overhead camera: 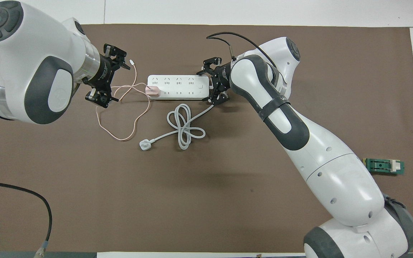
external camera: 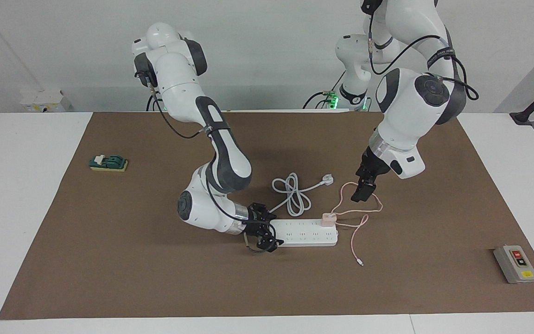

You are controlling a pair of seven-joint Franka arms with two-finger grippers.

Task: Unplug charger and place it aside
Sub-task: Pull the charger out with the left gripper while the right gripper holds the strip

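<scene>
While small pale pink cube charger point(external camera: 328, 219) sits plugged into white power strip point(external camera: 305, 233) at its left-arm end, right claw point(external camera: 274, 233) sits open around strip's other end, low on brown counter mat point(external camera: 109, 260). Left claw point(external camera: 357, 195) hangs over thin pink cable loop point(external camera: 370, 209), roughly 1 o'clock of charger in facing view; its fingers are wide open.
</scene>
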